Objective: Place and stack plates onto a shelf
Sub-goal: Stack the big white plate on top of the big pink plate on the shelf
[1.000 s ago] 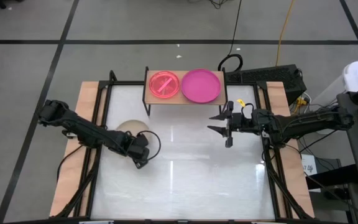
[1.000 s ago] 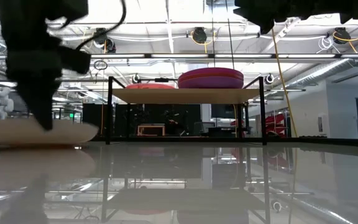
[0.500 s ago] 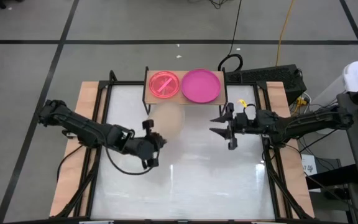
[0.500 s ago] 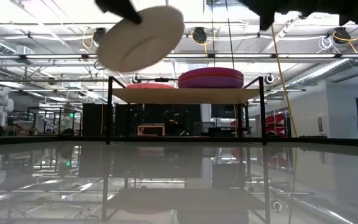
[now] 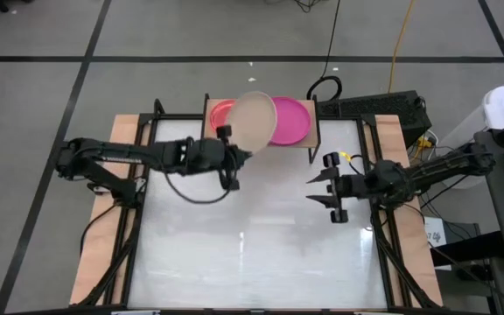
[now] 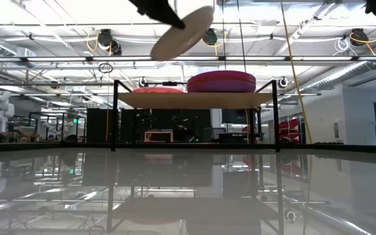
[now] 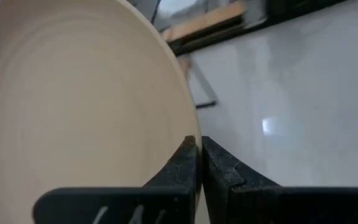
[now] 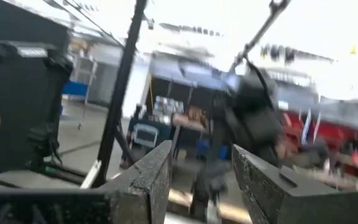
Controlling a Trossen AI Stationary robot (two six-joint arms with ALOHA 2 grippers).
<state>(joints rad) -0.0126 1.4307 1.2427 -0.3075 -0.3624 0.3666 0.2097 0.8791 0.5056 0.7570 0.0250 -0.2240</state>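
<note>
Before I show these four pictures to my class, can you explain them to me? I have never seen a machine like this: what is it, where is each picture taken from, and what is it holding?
It is a robot with two dark jointed arms at a white table. One picture looks straight down from above, one looks level across the tabletop, and two come from cameras on the arms' wrists. At the back stands a small light-wood shelf on thin black legs. On it lie a small round pink plate and a larger round magenta plate. The left gripper is shut on the rim of a round beige plate, holding it tilted in the air above the shelf. The right gripper waits open over the table's right side, holding nothing.
</note>
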